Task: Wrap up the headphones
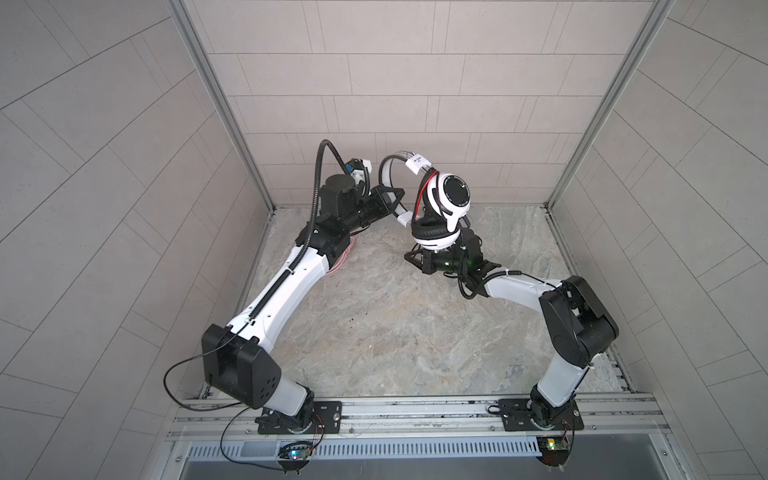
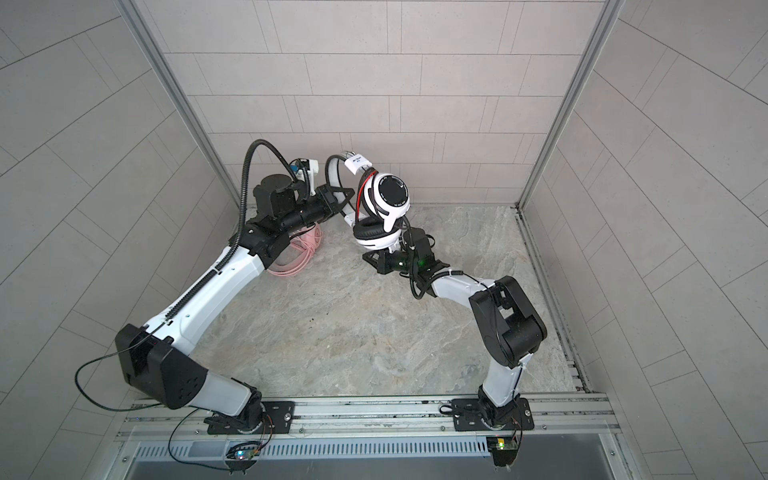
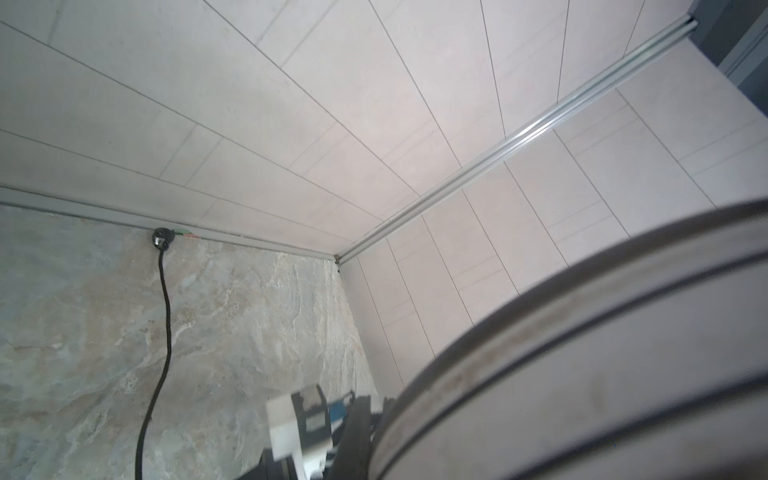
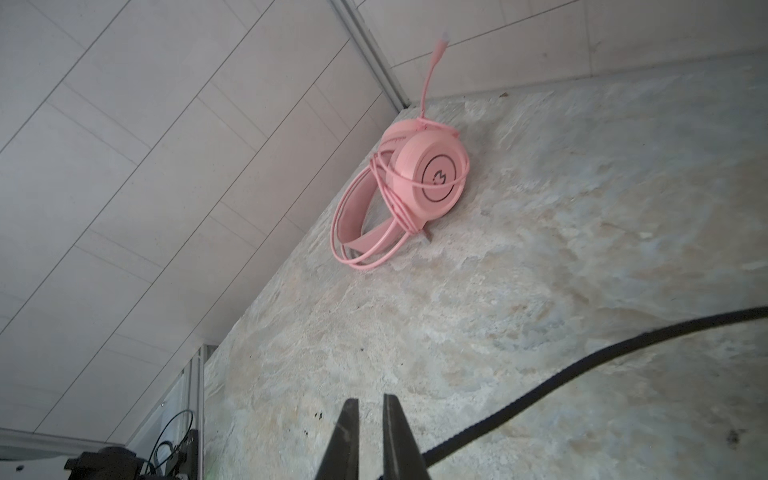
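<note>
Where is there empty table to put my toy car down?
The wide middle of the table, between left arm, right arm and front rail, is bare. Crowded at the back: pink headphones in the left corner, striped headphones held up mid-back, black cable trailing below.

Clear tabletop below white-and-black headset

a pink headset lies on the marbled table in the upper middle of the frame, near the corner of the tiled walls. its thin pink cable is looped around band and earcup, the microphone boom sticking up. at the lower middle the end effector shows two dark fingers close together, a thin strip of table between them. a black cable curves from the right edge down to the fingers.
</note>
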Controlling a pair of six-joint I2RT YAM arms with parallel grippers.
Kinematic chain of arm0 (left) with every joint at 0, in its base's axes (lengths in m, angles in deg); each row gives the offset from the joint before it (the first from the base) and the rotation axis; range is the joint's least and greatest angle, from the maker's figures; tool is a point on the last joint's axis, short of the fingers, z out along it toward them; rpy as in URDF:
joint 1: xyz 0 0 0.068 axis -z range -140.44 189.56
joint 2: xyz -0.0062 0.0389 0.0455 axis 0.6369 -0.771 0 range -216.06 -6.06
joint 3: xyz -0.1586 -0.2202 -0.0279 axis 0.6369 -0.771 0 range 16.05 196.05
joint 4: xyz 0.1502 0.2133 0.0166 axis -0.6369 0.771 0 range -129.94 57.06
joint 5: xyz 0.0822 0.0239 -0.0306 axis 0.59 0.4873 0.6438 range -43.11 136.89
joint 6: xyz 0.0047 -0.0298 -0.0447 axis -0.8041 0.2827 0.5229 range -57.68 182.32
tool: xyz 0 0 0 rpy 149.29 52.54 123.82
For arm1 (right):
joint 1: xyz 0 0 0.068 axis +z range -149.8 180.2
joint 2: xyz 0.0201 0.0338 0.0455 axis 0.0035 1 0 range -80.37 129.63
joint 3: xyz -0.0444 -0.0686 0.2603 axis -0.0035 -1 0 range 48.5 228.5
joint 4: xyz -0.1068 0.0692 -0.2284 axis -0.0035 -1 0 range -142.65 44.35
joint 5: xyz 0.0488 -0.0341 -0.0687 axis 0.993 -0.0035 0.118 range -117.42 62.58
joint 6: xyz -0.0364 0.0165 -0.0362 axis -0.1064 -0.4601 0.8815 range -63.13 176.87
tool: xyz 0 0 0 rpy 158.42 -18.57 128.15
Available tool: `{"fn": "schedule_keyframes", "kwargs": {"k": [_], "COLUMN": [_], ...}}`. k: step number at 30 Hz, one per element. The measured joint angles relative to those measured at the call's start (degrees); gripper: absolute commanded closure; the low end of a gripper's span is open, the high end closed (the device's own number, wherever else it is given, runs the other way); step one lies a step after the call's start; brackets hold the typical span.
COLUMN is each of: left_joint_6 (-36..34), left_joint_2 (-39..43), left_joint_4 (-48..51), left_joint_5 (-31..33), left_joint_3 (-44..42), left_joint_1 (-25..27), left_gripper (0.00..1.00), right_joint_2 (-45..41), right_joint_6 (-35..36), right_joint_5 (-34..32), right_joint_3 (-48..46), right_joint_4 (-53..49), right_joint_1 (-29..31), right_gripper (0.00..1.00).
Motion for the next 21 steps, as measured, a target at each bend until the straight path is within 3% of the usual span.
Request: {"fn": "schedule_keyframes", "kwargs": {"k": [8, 21], "left_joint_6": [4.31, 5.09], "left_joint_2": [-1.29, -2.05], "left_joint_4": [-6.03, -7.21], "left_joint_5": [7.74, 12.02], "left_joint_3": [-0.37, -0.26], "left_joint_1": [-0.13, -1.16], "left_gripper": [1.0, 1.0], "right_joint_2": [-6.58, -8.33], "right_joint_6": [-0.17, -4.26], "right_joint_5": [-0.42, 3.23], "right_joint_3": [-1.99, -5.95], "right_joint_4": [0.17, 4.04], "right_joint_1": [6.56, 15.3], "right_gripper": [0.81, 0.81]}}
